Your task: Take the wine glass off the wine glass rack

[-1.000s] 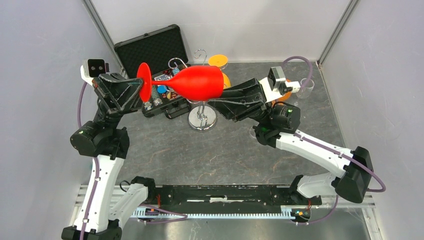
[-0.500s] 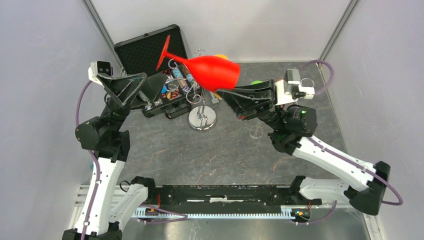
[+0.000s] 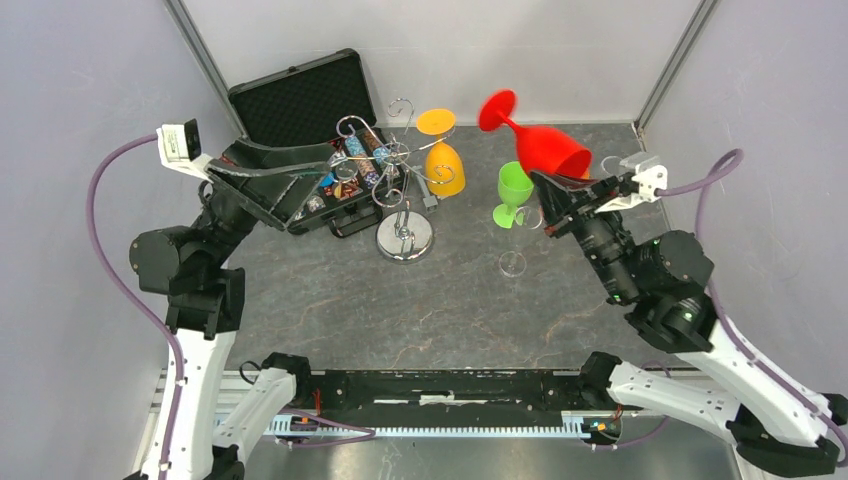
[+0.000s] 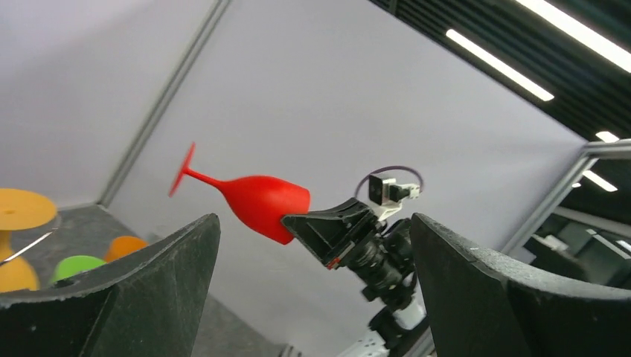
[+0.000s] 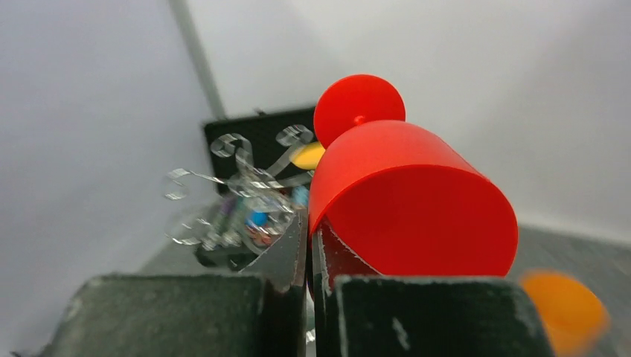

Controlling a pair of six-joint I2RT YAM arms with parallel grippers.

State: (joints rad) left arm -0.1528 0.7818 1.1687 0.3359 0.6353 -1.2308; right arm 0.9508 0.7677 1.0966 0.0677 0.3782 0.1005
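Note:
The red wine glass (image 3: 540, 143) hangs in the air at the back right, tilted with its foot toward the back wall. My right gripper (image 3: 543, 184) is shut on its rim, one finger inside the bowl (image 5: 409, 201) and one outside. The wine glass rack (image 3: 400, 175), a shiny wire stand on a round mirror base, stands mid-table, apart from the red glass. An orange glass (image 3: 444, 165) still hangs bowl-down on it. My left gripper (image 3: 315, 190) is open and empty, left of the rack over the black case. In the left wrist view the red glass (image 4: 257, 204) shows far off between its fingers (image 4: 149, 282).
An open black case (image 3: 300, 100) of coloured chips lies at the back left. A green glass (image 3: 512, 190) stands right of the rack, just left of my right gripper. A clear glass (image 3: 512, 262) sits in front of it. Grey walls close in on three sides.
My left gripper let go of the red glass's foot, opened wide and sank a little. My right arm carried the glass away from the rack, to the back right.

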